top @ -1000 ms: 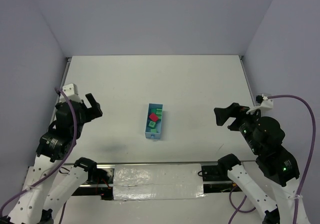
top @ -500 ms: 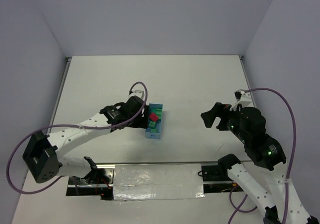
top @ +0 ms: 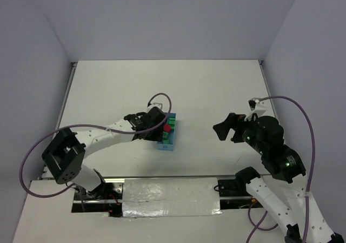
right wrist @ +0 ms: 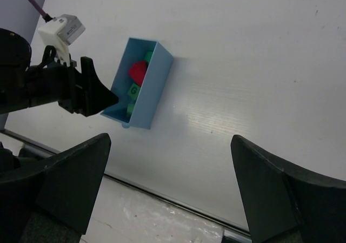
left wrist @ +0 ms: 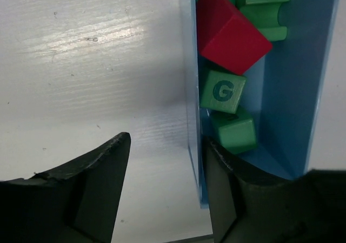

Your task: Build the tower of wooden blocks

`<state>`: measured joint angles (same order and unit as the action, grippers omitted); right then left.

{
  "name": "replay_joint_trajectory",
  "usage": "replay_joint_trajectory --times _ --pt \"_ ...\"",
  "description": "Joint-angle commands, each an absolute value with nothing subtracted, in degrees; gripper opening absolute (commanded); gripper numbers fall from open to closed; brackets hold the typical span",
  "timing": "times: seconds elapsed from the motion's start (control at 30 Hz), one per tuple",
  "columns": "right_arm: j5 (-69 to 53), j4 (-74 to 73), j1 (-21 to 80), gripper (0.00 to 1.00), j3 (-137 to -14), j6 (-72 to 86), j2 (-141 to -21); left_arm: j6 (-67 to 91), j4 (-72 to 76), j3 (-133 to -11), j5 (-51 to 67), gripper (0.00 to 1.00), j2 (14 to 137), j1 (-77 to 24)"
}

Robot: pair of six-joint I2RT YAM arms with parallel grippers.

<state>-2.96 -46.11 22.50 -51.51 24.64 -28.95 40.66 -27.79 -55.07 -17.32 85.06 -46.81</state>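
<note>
While the left gripper point(left wrist: 166, 141) straddled the box point(left wrist: 294, 97) wall beside the blocks point(left wrist: 230, 32) — fingers spread — the right gripper point(right wrist: 171, 142) hung apart, fingers wide.

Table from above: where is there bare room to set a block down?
The far half of the table, from the back wall down to the blue box, is bare. So is the stretch between the box and the right pincer. Crowded: the box itself, holding the blocks, with the left pincer straddling its side wall.
</note>
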Motion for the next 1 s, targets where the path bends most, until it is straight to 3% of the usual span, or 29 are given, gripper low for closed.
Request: replay_joint_trajectory --times 0.0,0.1,0.23,0.6,0.83,0.97 --pt "-4.48 -42.8 22.32 1.0 -50.98 24.26 -28.65 40.96 -26.89 -58.0 -19.86 0.66 86.83 -47.11" --pt "-4.13 -42.89 22.32 1.0 -51.06 24.0 -28.39 40.78 -26.46 -58.88 -20.13 0.5 89.37 -47.11" --pt "-3.61 -43.5 22.24 1.0 -51.42 23.82 -28.3 39.38 -28.9 -62.39 -22.66 0.0 92.98 -47.02" --pt "-3.6 -43.77 22.24 1.0 -51.59 23.47 -27.42 48.95 -67.74 -90.59 -61.31 0.0 107.91 -43.25" --pt "-3.6 -44.21 22.41 1.0 -52.56 23.29 -27.07 45.18 -77.69 -105.37 -65.65 0.0 128.81 -43.68" --pt "-3.43 -44.47 22.41 1.0 -52.82 22.94 -26.89 44.21 -78.58 -109.5 -65.92 0.0 133.76 -45.08"
